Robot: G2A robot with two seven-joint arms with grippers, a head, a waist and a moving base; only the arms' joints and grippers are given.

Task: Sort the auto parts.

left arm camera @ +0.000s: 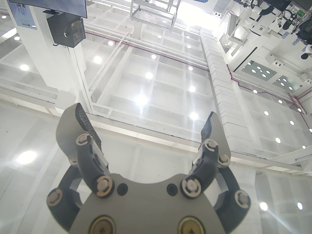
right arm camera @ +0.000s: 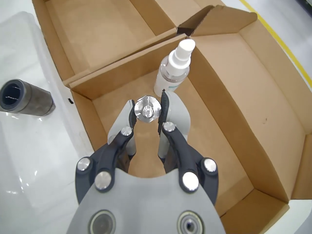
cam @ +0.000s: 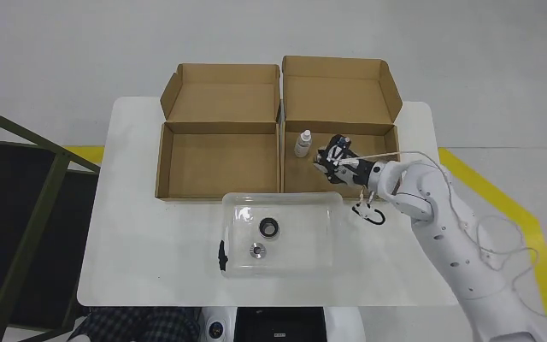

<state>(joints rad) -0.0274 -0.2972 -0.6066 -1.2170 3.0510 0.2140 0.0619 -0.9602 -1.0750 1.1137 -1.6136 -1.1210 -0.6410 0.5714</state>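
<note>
1. Placement in hand, top view: my right gripper hangs over the near end of the right-hand brown cardboard box, just beside a small white spray bottle. I judge that the drop comes next. I would lower well inside the walls and away from the bottle before letting go. The left-hand brown cardboard box stands alongside. A clear plastic bin nearer me holds a dark metal sleeve and a second silver round part, both yet to be sorted.

2. Right wrist view: the jaws are clenched on a silver round metal part, held above the box floor. The bottle stands upright close beyond the fingertips. It is the one obstacle, and a forward nudge could tip it. The sleeve stands on its end in the bin.

3. Left wrist view: my left gripper points up at the ceiling, jaws released and holding nothing.
</note>
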